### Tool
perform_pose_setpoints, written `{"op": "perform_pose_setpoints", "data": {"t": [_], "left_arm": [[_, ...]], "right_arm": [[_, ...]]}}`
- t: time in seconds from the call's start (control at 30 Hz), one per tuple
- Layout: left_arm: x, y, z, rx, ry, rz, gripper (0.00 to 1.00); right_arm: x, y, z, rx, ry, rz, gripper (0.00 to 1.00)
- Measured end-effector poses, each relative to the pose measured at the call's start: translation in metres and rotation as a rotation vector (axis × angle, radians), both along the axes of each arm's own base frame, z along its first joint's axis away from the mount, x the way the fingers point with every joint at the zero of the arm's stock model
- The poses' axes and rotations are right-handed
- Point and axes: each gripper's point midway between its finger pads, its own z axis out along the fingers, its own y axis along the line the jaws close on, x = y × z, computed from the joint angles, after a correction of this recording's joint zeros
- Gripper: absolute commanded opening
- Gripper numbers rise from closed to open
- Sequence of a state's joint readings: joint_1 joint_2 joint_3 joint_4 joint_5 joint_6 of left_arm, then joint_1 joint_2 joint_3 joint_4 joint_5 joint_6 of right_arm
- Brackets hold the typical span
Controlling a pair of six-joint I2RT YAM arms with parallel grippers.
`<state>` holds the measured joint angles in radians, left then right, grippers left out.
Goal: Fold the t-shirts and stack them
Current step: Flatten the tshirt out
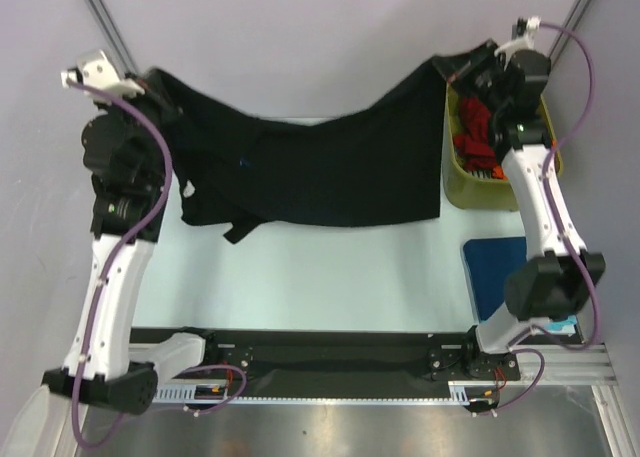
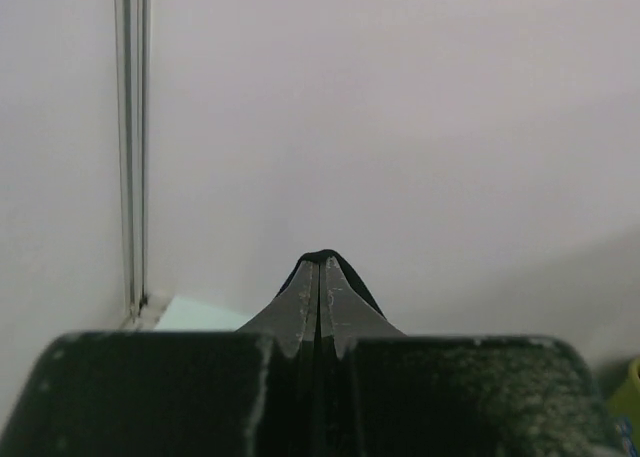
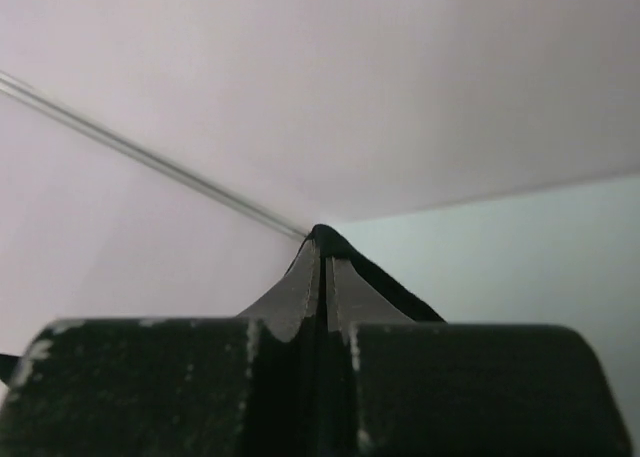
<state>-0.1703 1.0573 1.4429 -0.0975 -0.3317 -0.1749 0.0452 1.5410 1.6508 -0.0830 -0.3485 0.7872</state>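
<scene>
A black t-shirt (image 1: pixel 320 172) hangs stretched between both arms above the pale table, its lower edge sagging in the middle. A tiny light-blue print (image 1: pixel 243 160) shows on it. My left gripper (image 1: pixel 152 85) is shut on its upper left corner. In the left wrist view the left gripper (image 2: pixel 321 262) has its jaws pressed together with black cloth (image 2: pixel 362 287) peeking past the tips. My right gripper (image 1: pixel 478 65) is shut on the upper right corner. The right wrist view shows the right gripper (image 3: pixel 324 247) pinching the same black cloth (image 3: pixel 385 282). A dark blue shirt (image 1: pixel 495 267) lies folded at the right.
An olive-green bin (image 1: pixel 470 192) stands at the back right under the right arm, with red cloth (image 1: pixel 475 137) inside. Grey walls with metal rails (image 1: pixel 105 27) close the back corners. The arm bases sit on a black rail (image 1: pixel 320 362) at the near edge.
</scene>
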Motion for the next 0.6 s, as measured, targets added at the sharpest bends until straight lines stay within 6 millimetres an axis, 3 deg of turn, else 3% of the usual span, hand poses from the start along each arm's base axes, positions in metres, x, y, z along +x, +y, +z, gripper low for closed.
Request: {"op": "perform_pose_setpoints", "data": {"t": [0.1,0.2,0.33,0.47,0.6], "left_arm": [[0.023,0.005,0.037,0.032,-0.089,0.029,0.00],[0.050,0.011,0.070,0.052,-0.171,0.053,0.00],[0.090,0.015,0.111,0.065,-0.288,0.053,0.00],[0.124,0.020,0.146,0.055,-0.413,0.023,0.00],[0.139,0.029,0.172,0.032,-0.526,-0.021,0.00]], "right_arm": [[0.045,-0.001,0.021,0.018,-0.074,-0.010,0.00],[0.094,-0.001,0.028,0.051,-0.109,-0.014,0.00],[0.146,0.001,0.048,0.110,-0.204,-0.016,0.00],[0.163,-0.006,0.059,0.204,-0.262,-0.044,0.00],[0.162,-0.017,0.069,0.249,-0.299,-0.073,0.00]]}}
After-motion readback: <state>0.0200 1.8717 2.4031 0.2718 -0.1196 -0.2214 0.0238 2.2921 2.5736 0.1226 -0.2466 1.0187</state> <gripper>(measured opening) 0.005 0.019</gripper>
